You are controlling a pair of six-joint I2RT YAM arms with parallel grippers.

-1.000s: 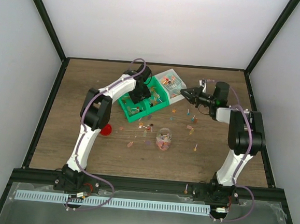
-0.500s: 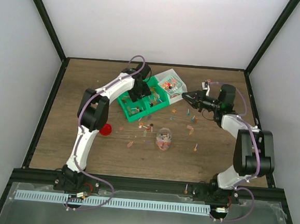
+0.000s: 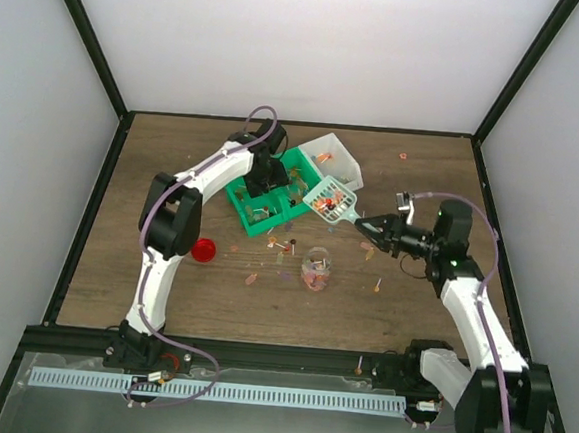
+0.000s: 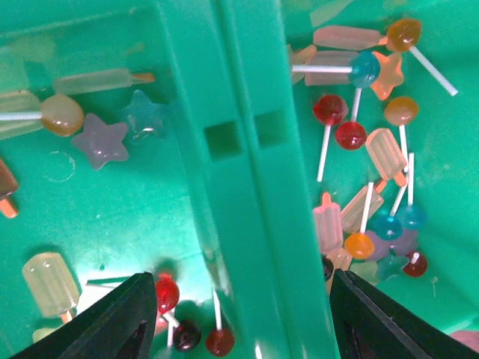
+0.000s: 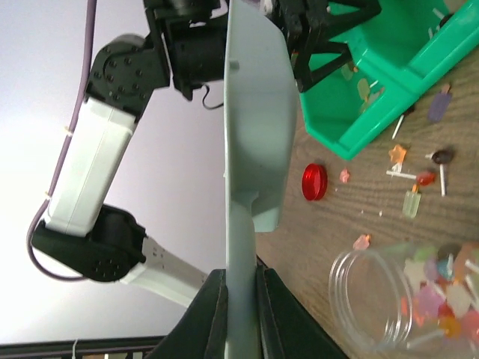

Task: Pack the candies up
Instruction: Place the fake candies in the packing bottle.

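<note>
Green two-compartment bin (image 3: 270,207) just off table centre toward 11 o'clock, set askew to the table (image 3: 174,157) edges. White bin (image 3: 342,158) at its 2 o'clock corner; touching or merely beside, cannot tell.

Low over the green bin: left gripper (image 3: 263,182), jaws spread wide, straddling the divider wall (image 4: 239,149), nothing between the fingers (image 4: 123,318).

Noted candies (image 4: 359,134) in both compartments: lollipops, stars, ice-lolly shapes, thicker at 3 o'clock of the divider in the left wrist view. More scattered loose on the wood between bin and jar (image 3: 315,269) and out toward 3 o'clock; one stray near the 1 o'clock corner. Jar open-mouthed, partly filled with candies, near centre toward 6 o'clock. Red lid (image 3: 203,250) at 9 o'clock of the jar, well apart from it, beside the left forearm.

Clamped on the handle of the pale blue-green scoop (image 3: 329,202): right gripper (image 3: 377,226). Scoop head raised off the wood, near the bins' meeting corner, a few candies apparently in it. Edge-on in the right wrist view.

Widest bare wood: 10 o'clock corner and the 6 o'clock strip ahead of the bases. Black rail (image 3: 89,221) along the 9 and 3 o'clock edges; right elbow near the 3 o'clock rail.
</note>
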